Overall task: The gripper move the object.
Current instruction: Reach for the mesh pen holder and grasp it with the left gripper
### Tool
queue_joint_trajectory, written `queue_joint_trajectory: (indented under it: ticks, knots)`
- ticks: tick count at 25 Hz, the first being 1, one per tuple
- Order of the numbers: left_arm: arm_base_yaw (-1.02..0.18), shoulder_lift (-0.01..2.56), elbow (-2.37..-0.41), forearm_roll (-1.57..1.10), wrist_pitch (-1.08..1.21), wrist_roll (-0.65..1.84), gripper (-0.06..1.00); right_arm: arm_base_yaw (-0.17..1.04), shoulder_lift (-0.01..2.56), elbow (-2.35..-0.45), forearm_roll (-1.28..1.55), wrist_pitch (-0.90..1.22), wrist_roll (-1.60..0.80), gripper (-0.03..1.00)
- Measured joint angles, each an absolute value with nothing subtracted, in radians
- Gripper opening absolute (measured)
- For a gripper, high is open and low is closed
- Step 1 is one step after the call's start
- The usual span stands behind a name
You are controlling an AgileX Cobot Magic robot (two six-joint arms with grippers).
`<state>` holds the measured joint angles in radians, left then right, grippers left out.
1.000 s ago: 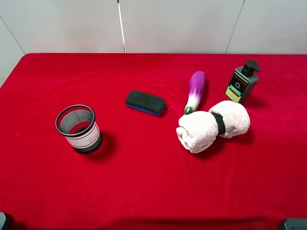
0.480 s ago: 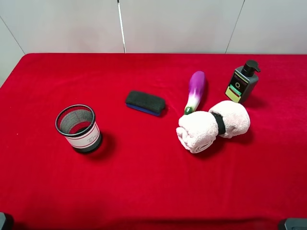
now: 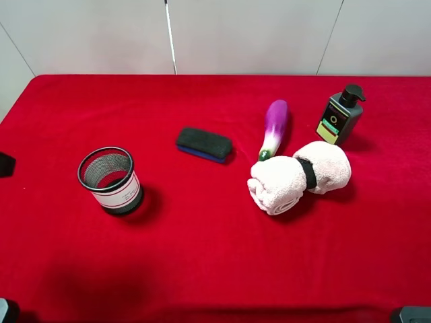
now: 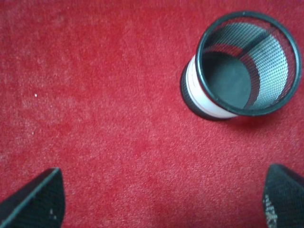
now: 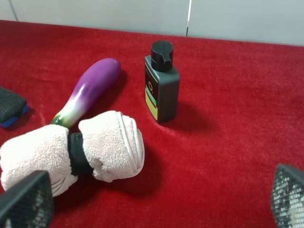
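The object, a round black wire-mesh cup (image 3: 110, 180) with a white, red-edged label band, stands upright on the red cloth at the left. In the left wrist view the cup (image 4: 237, 66) is seen from above and is empty. My left gripper (image 4: 161, 204) is open, well apart from the cup and not touching it. Only a dark part of the left arm (image 3: 4, 164) shows at the left edge of the exterior view. My right gripper (image 5: 156, 199) is open and empty, well away from the rolled towel.
A flat black sponge block (image 3: 204, 144) lies mid-table. A purple eggplant (image 3: 274, 127), a dark pump bottle (image 3: 340, 116) and a rolled white towel with a black band (image 3: 298, 175) sit at the right. The red cloth (image 3: 215, 256) covers the table.
A dark part of the left arm has come into view at the left edge, and a shadow has appeared on the cloth at the lower left. The objects have not moved.
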<state>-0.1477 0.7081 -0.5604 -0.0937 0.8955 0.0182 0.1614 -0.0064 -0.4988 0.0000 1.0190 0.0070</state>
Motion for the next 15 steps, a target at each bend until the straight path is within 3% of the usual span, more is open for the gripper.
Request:
queue_joint_trajectory:
  ticks: [15]
  knots:
    - [-0.148,0.743,-0.562,-0.027,0.834,0.018,0.82,0.161,-0.006,-0.499,0.0,1.019,0.007,0.69]
